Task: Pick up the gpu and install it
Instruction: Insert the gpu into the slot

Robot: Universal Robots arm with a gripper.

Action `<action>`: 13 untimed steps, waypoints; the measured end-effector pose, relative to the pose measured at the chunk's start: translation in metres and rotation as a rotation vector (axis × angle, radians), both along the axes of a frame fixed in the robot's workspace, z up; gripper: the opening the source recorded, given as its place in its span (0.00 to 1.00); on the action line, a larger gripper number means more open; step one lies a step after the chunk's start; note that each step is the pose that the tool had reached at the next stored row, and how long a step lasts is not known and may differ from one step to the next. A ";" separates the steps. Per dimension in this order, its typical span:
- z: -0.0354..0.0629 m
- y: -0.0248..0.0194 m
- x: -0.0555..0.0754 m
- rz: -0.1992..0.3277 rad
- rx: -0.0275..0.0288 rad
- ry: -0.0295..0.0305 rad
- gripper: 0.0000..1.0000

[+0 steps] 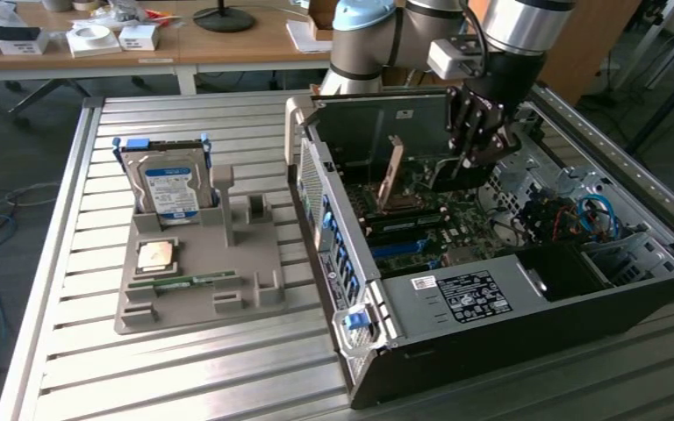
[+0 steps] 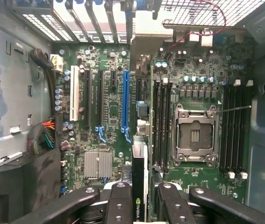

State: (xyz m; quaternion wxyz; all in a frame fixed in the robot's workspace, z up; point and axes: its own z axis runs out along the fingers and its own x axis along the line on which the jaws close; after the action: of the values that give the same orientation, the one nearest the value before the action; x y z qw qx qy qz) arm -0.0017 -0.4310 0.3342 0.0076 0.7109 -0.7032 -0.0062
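exterior view, upper right of the frame: your arm reaches down into the open computer case (image 1: 477, 303), and the gripper (image 1: 477, 162) hangs low over the motherboard (image 1: 431, 237).

wrist view: the two inner fingers (image 2: 118, 205) stand close on either side of the gpu (image 2: 139, 186). the card is seen edge-on, with a green logo near the grip. judged from this, the gripper is clenched on the card, not released.

the gpu sits inside the case, above the board. its edge runs parallel to the blue slot (image 2: 125, 100) on one side and the black memory slots (image 2: 163, 121) on the other. the bare processor socket (image 2: 194, 135) lies beyond those memory slots. you cannot tell from either view whether the card's lower edge touches the board or hangs clear of it.

left half of the exterior frame: the grey holder (image 1: 208, 263) on the slatted table (image 1: 68, 351) carries the hard drive (image 1: 173, 189) and a memory stick (image 1: 185, 281). both are well apart from the gripper.

step in hand, as a judgement: the pick-up looks done, and you are at the placing stage, with the card over the slot area but not shown seated.

seating calls for three things:
- the card's edge square and in line with its slot
- the card's far end matched to the rear openings
- a straight push with no tilt
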 end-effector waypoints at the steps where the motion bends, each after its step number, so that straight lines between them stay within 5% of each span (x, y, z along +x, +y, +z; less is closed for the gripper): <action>1: -0.0002 -0.0004 0.000 0.000 0.0018 -0.0003 0.26; 5: -0.0008 -0.0018 0.000 0.000 0.0074 -0.0022 0.26; 13: -0.0041 -0.0034 0.000 0.000 0.0086 -0.0131 0.26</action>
State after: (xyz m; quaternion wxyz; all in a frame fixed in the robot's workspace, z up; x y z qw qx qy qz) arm -0.0020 -0.4343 0.3302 0.0000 0.7109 -0.7032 -0.0046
